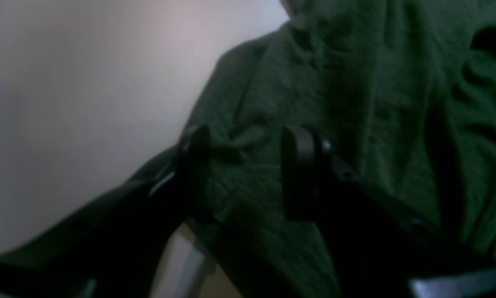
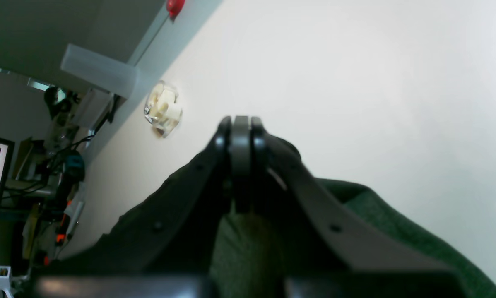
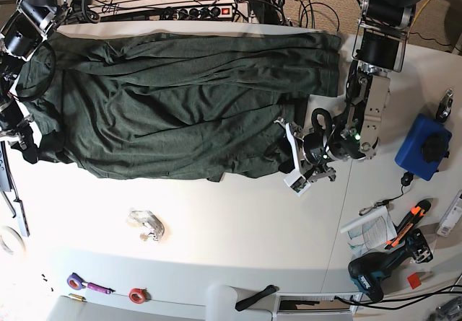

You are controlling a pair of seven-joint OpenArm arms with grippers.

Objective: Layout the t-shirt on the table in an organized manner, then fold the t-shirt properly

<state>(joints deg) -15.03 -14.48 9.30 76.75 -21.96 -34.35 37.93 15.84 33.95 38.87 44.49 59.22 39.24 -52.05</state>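
White tabletop point(image 3: 238, 227) fills most of the room's middle, cables and a power strip point(image 3: 198, 11) running along its far edge at twelve o'clock. Spread across the upper half lies the t-shirt point(image 3: 173, 104), dark green and heavily creased, reaching from the nine o'clock edge almost to two o'clock.

On the base view's right, the left gripper point(image 1: 244, 174) sits at about three o'clock from the shirt's centre, at the cloth's lower right corner. Its wrist view shows the two black fingers point(image 1: 297, 165) standing apart with rumpled green fabric lying between and beneath them; I cannot tell whether they pinch any of it.

At nine o'clock the right gripper point(image 2: 240, 124) is at the shirt's far left edge. Its fingers are pressed together, pads meeting, and green cloth shows just under and beside them, though whether any is caught in the tips is hidden.

Toward three to four o'clock from the shirt lie a blue box point(image 3: 422, 148), a cordless drill point(image 3: 379, 267) and a paper booklet point(image 3: 368, 231). A crumpled clear plastic wrapper point(image 3: 146, 223) rests at about seven o'clock, apart from the shirt's lower hem.
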